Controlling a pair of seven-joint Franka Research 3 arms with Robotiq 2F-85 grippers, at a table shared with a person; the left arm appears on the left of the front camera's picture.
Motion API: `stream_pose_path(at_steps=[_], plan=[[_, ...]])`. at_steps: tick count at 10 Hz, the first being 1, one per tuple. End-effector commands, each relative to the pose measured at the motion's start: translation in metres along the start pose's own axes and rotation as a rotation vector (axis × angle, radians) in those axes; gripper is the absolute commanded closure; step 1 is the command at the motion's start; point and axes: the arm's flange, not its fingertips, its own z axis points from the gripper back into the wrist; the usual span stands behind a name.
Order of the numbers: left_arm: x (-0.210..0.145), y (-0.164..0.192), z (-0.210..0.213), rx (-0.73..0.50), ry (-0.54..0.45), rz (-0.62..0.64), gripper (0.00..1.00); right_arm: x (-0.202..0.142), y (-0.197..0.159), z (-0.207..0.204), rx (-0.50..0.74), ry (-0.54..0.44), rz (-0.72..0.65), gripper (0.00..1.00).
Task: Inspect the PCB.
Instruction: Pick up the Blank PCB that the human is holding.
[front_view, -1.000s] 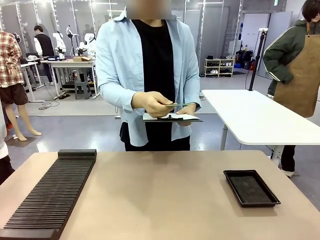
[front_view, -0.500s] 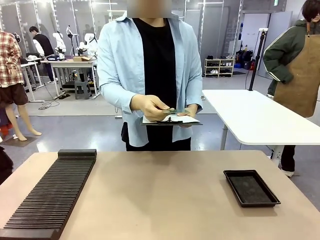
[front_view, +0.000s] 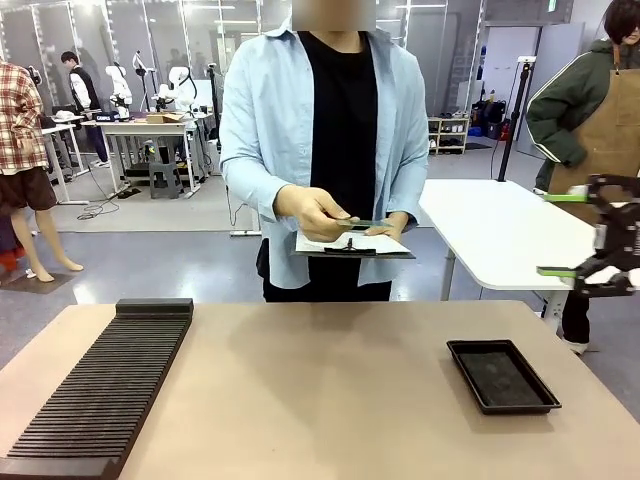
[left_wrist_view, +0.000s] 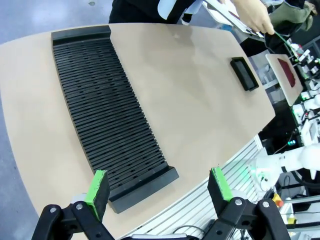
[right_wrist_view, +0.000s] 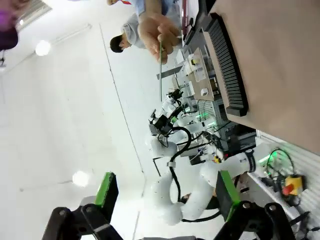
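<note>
Right end effector (front_view: 560, 234) gapes wide; thin green PCB (front_view: 366, 223) shows edge-on.

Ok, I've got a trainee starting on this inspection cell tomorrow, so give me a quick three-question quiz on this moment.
1. Where is the PCB right now?
2. The right gripper is: A) open, B) shut on the PCB, C) shut with nothing in it.
3. True or false: the black slotted rack lies on the robot's right side of the table.
Key: 1. In the person's hand, held over the clipboard. 2. A. 3. False; it lies on the left, and the black tray on the right.
</note>
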Motion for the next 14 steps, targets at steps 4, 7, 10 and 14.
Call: stream_pose_path(at_steps=[4, 7, 10, 14], plan=[[0.000, -0.002, 0.001, 0.018, 0.009, 0.009, 0.00, 0.019, 0.001, -0.089, -0.092, -0.009, -0.116, 0.00], [0.000, -0.002, 0.001, 0.018, 0.009, 0.009, 0.00, 0.030, -0.001, -0.137, -0.065, 0.020, -0.151, 0.00], [0.000, -0.002, 0.001, 0.018, 0.009, 0.009, 0.00, 0.038, 0.003, -0.173, -0.010, 0.020, -0.157, 0.00], [0.000, -0.002, 0.001, 0.018, 0.009, 0.009, 0.00, 0.040, 0.001, -0.205, 0.012, 0.045, -0.168, 0.00]])
